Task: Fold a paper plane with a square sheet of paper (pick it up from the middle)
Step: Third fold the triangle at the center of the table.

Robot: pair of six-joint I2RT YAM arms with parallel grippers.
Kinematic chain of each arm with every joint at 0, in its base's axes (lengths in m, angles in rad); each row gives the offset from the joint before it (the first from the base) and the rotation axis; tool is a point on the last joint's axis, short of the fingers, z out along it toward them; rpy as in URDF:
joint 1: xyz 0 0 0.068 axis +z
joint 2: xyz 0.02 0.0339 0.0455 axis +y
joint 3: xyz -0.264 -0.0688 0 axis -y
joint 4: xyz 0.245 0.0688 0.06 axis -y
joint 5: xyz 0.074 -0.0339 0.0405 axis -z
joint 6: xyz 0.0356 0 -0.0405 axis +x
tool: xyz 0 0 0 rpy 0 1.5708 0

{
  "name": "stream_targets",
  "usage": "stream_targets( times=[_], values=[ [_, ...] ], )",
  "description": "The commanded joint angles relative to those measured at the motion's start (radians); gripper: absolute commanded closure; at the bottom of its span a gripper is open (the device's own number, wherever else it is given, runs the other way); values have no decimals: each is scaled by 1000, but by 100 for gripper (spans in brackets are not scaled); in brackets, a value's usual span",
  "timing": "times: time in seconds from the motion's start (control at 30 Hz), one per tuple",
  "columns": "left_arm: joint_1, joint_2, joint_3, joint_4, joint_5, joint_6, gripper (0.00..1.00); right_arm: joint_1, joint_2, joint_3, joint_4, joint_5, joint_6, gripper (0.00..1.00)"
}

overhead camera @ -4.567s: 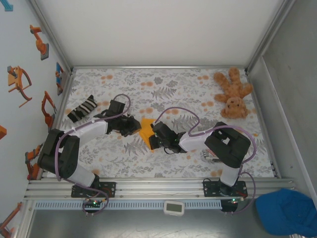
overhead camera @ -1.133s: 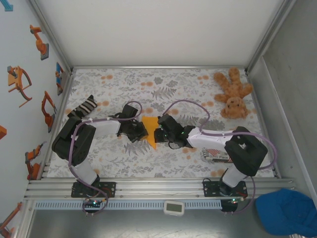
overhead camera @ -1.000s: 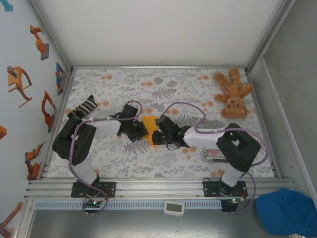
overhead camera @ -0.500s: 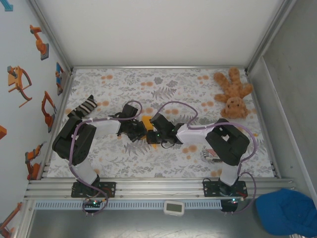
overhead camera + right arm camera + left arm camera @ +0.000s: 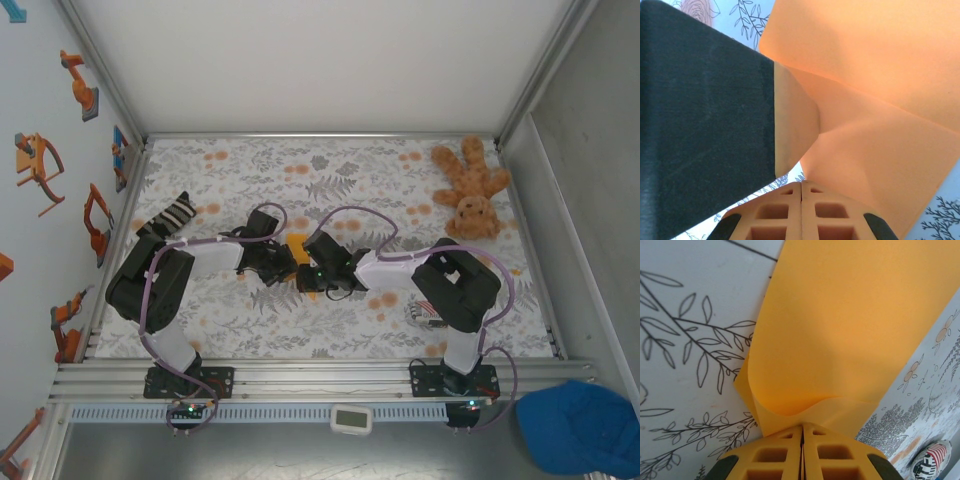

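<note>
Left gripper clamped shut on thin bright-orange creased sheet of paper, arm stretched low toward centre of floral-patterned table. Right gripper closed on same sheet's opposite side, arm bent inward.

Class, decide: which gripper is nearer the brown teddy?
Right. The right gripper sits mid-table, left of the teddy; the left gripper lies farther left, both shut on the orange paper.

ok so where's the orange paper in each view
top external: the square sheet of paper, a small orange patch at the middle of the floral cloth.
left wrist: centre to upper right, above the shut jaws.
right wrist: upper right and centre, above the shut jaws.
shared landmark: the floral cloth behind it.
</note>
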Motion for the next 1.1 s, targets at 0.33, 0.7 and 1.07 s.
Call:
stream_targets(
  times=[0.33,0.7,1.07],
  values=[
    [4,62,-13,-87,-83,23,92,-2,6,-25,-65,15,-9,100],
    [12,71,-11,-98,-86,30,92,-2,-61,-100,-96,-10,-19,100],
    [15,82,-1,-99,-77,37,92,0,-186,-229,-90,-48,1,100]
  ],
)
